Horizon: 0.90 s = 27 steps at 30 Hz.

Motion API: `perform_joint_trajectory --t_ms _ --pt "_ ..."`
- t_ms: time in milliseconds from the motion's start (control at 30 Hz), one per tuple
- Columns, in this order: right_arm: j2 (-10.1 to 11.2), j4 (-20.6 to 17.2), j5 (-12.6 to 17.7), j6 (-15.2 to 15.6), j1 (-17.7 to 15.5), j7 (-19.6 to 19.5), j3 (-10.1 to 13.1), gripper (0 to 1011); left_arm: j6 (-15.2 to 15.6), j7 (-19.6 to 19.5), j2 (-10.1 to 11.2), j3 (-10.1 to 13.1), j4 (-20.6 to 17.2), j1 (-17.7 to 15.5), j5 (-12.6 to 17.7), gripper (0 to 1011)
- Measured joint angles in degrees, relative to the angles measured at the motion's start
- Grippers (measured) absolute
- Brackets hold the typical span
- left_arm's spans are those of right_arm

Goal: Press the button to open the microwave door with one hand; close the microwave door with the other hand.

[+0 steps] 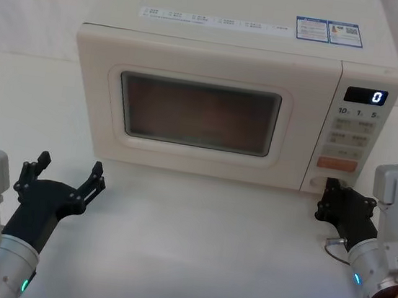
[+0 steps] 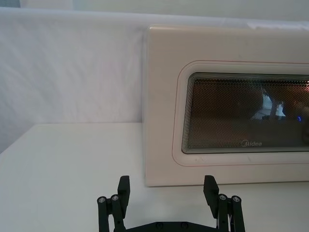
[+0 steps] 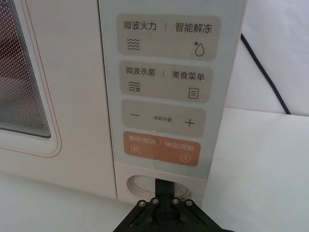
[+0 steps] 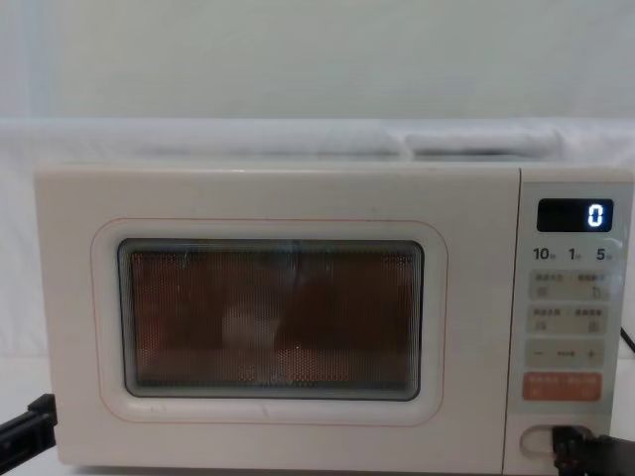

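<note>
The microwave door (image 1: 204,106) sits flush with the cream oven, and its dark window faces me in the chest view (image 4: 270,317). At the foot of the keypad panel is the wide cream button (image 3: 143,185), also seen from the head (image 1: 317,182) and the chest (image 4: 536,442). My right gripper (image 3: 164,184) is shut, with its joined tips touching the right part of the button (image 1: 330,185). My left gripper (image 1: 67,171) hangs open in front of the door's lower left corner and touches nothing. In the left wrist view the left gripper (image 2: 167,192) points at the door (image 2: 164,96).
The microwave stands on a white table (image 1: 194,250) with a white wall behind it. An orange key (image 3: 161,149) sits just above the button. The display (image 1: 366,96) reads 0. A black cable (image 3: 264,72) runs behind the oven's right side.
</note>
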Motion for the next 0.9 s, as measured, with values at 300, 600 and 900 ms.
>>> perform_joint_trajectory --t_ms 300,600,900 --pt "-0.2 0.6 0.0 0.0 0.5 0.0 -0.3 0 0.0 0.0 0.0 0.0 0.0 0.0 0.0 1001" --pt "-0.6 1.3 0.0 -0.4 1.0 0.0 -0.6 0 0.0 0.0 0.0 0.0 0.0 0.0 0.0 1001" --pt "-0.8 1.6 -0.1 -0.5 1.5 0.0 -0.8 0 0.0 0.0 0.0 0.0 0.0 0.0 0.0 1001"
